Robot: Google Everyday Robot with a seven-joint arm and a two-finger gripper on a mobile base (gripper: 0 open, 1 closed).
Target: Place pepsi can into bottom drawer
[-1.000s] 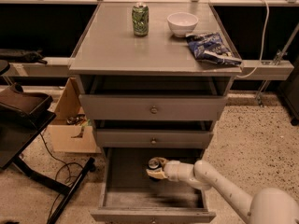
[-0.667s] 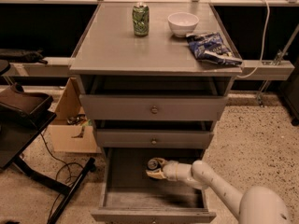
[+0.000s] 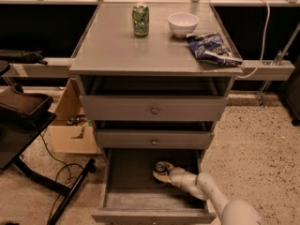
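The bottom drawer point(image 3: 152, 215) is pulled open at the foot of the grey cabinet. The pepsi can point(image 3: 161, 166) is inside it, right of the middle, seen from above as a dark can with a silver top. My gripper point(image 3: 163, 175) reaches into the drawer from the lower right and is right at the can, on its near side. The white arm point(image 3: 206, 191) runs back to the bottom right corner. The gripper hides the can's side and base.
The two upper drawers point(image 3: 153, 109) are closed. On the cabinet top stand a green can point(image 3: 140, 19), a white bowl point(image 3: 183, 24) and a blue chip bag point(image 3: 211, 48). A cardboard box point(image 3: 70, 125) and a dark chair point(image 3: 23, 109) are to the left.
The gripper and the can have shifted slightly to the right inside the drawer. Nothing else has moved.
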